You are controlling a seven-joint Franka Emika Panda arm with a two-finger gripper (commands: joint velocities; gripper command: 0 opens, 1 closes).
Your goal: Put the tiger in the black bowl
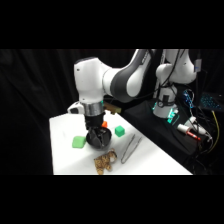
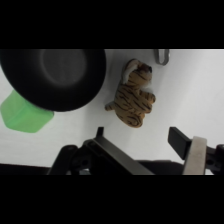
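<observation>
Your gripper [image 2: 145,142] is open and empty above the tiger [image 2: 132,94].
The black bowl [image 2: 52,75] lies beside the tiger, a green block [image 2: 22,115] behind the bowl, tongs [image 1: 129,148] near.

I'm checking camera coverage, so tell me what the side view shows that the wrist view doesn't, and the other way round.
Only the side view shows the arm, the orange cube, a second green block and the full tongs. Only the wrist view shows the tiger's stripes close up and the bowl's empty inside. Both show the tiger lying on the white table beside the black bowl, outside it, and a green block next to the bowl.
</observation>
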